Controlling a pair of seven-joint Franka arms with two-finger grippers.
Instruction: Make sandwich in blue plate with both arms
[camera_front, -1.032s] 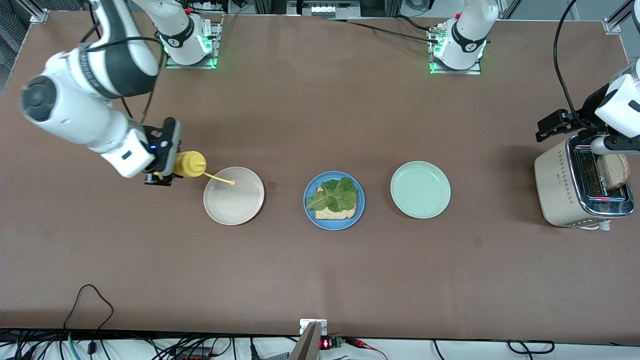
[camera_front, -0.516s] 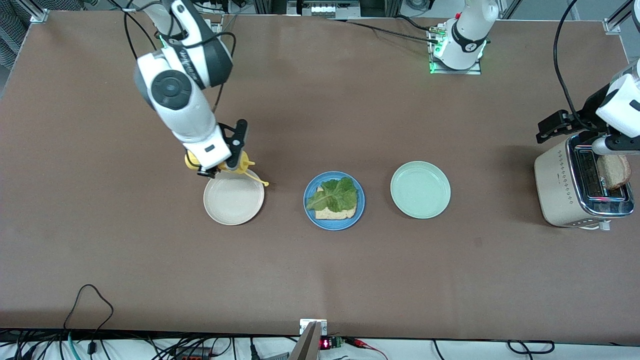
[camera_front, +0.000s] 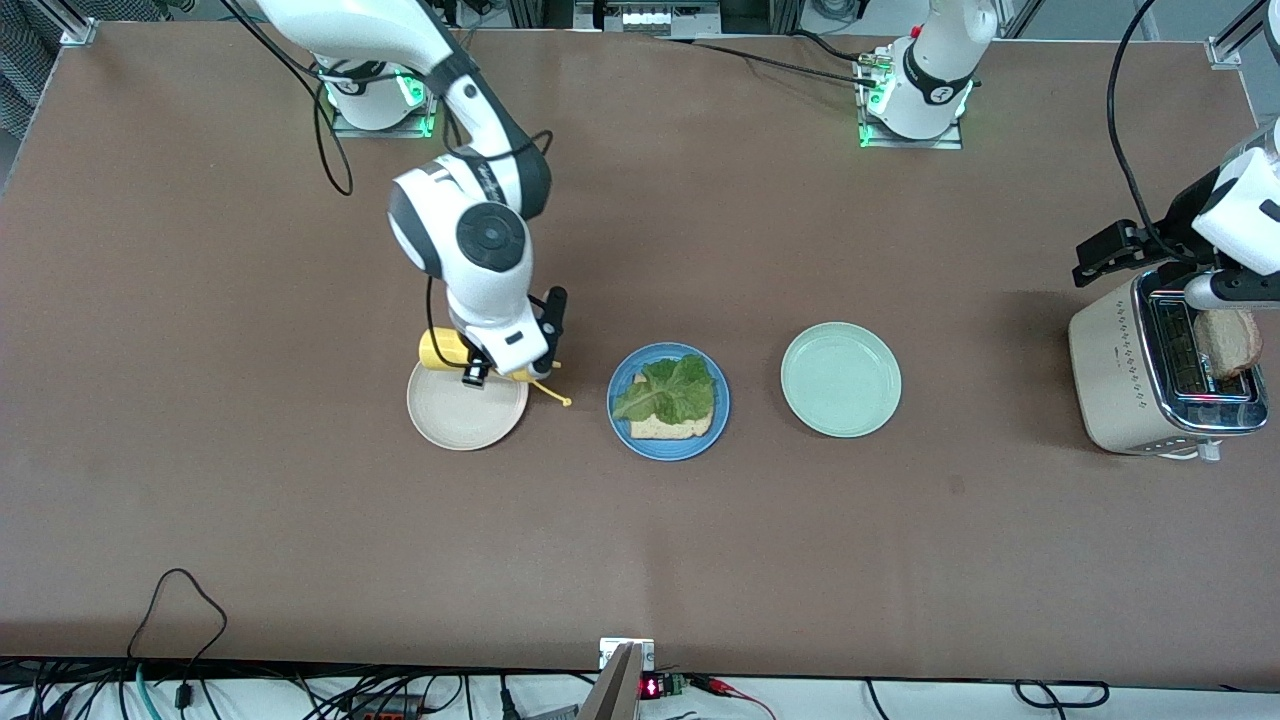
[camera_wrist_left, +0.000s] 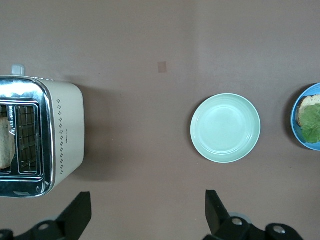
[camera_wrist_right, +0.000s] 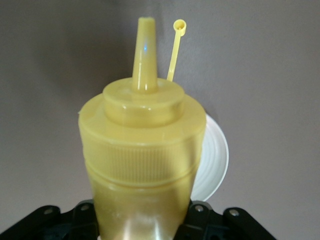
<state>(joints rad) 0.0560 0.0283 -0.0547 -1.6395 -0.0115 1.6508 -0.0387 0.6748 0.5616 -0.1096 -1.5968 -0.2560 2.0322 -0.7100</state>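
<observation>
Front view step: sauce stage; bread and lettuce (camera_front: 668, 390) already lie on the blue plate (camera_front: 622, 425), mid-table.
Right pincer (camera_front: 508, 360): clenched on a yellow squeeze bottle (camera_front: 441, 349), tilted over the cream plate (camera_front: 462, 422) beside the blue one.
Left pincer (camera_wrist_left: 145, 217): spread wide, empty, waiting over the toaster (camera_front: 1120, 385), which holds a bread slice (camera_front: 1226, 342).
Next move, likely: carry the nozzle (camera_wrist_right: 145, 52) over the lettuce, then squeeze.
</observation>
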